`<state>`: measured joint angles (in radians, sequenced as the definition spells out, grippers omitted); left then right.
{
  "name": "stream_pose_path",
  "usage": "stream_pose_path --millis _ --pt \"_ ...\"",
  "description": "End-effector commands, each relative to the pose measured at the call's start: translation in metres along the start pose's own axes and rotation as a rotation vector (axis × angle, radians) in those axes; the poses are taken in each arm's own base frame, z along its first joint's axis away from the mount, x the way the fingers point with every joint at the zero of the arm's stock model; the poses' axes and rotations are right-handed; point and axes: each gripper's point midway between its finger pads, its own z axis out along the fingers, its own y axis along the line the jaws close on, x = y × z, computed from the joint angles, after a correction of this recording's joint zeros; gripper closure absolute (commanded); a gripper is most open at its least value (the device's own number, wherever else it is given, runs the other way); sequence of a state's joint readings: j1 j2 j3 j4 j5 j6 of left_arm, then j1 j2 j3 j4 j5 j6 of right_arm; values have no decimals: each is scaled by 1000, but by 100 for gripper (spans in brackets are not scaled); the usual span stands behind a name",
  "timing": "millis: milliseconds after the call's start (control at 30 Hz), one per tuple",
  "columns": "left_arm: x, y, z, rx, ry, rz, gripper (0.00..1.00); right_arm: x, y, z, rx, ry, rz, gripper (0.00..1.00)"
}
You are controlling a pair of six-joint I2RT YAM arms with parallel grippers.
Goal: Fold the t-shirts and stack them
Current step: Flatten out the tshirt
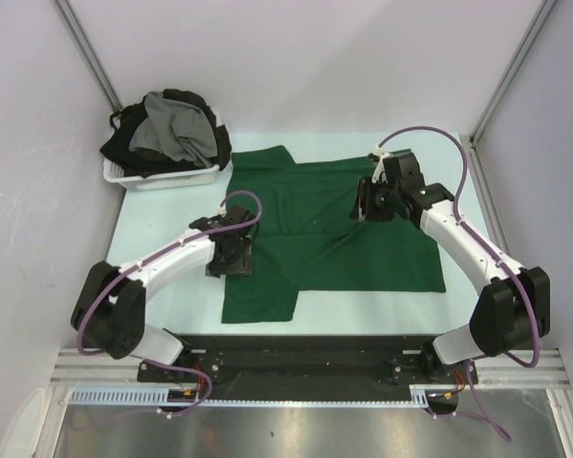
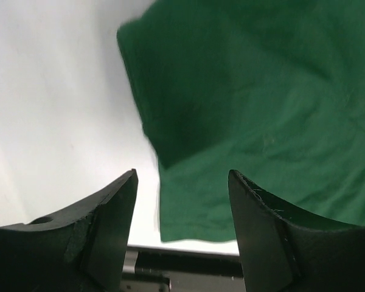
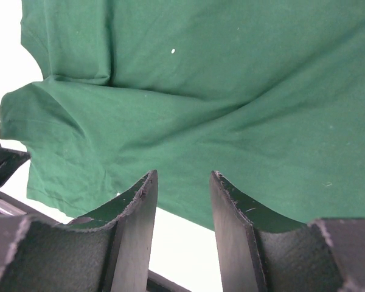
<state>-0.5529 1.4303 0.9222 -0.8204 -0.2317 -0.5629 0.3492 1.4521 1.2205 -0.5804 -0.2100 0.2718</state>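
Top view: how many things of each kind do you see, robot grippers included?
Dark green cotton t-shirt: 1
White plastic basket: 1
Heap of grey and black clothes in the basket: 1
Black two-finger grippers: 2, left gripper and right gripper
Total: 5

Bright even light; faint shadows; left wrist view: green t-shirt (image 2: pixel 261 121) edge blurred.

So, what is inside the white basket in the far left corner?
A grey t-shirt lies crumpled on black garments, heaped above the rim of the white basket. Their number, and anything underneath, is covered.
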Motion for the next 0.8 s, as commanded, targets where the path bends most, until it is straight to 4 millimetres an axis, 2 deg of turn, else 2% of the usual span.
stream_pose_path --millis 0,100,167,400,600,767 --pt "-37 -7 6 -20 -124 39 34 -15 6 -8 -7 -20 -27 56" --pt "-46 -13 11 -20 -140 47 39 -15 6 -5 -1 -11 -27 56" --pt "-45 -15 17 -24 -122 59 42 -17 7 -3 -4 -8 -28 56" --pt "-46 -17 19 -21 -118 72 54 -21 7 5 -5 -3 -25 56" --pt "-34 -10 12 -26 -75 88 64 -27 8 14 -11 -6 -23 56" --pt "-13 0 -4 -22 -8 109 73 -36 12 18 -28 -27 -17 56"
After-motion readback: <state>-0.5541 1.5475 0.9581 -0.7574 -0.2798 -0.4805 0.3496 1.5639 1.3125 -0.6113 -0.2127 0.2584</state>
